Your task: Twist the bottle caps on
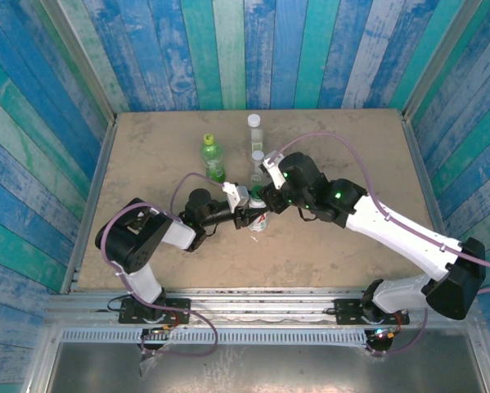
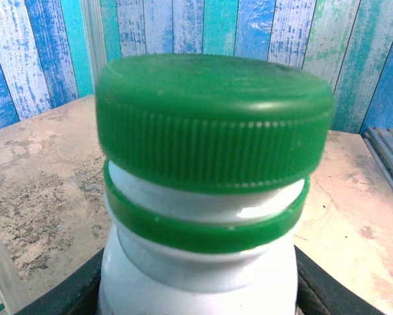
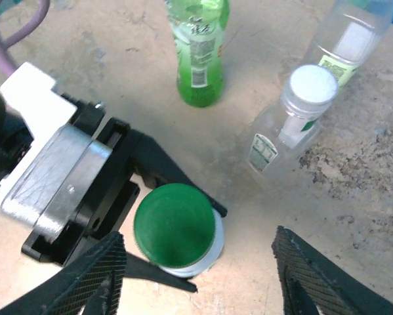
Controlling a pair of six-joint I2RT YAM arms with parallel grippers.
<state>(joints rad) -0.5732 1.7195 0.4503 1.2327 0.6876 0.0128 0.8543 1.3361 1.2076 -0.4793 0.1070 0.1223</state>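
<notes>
Jaws of the right gripper (image 3: 196, 235) hover wide either side of the dark green cap (image 3: 175, 225), which sits on the white bottle (image 2: 203, 262) clamped upright mid-table by the left gripper (image 1: 246, 215). Closing squarely on its ribbed rim before twisting should tighten it.

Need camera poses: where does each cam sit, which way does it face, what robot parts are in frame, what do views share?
Top external: above and behind the bases, looking down on the table; both arms, left gripper and right gripper.
Left wrist: level, close on the dark green cap atop the white bottle; left fingers at bottom corners.
Right wrist: above, looking down on that cap; right fingers at bottom edge.
Shared: both wrist views hold the same cap and bottle.
</notes>
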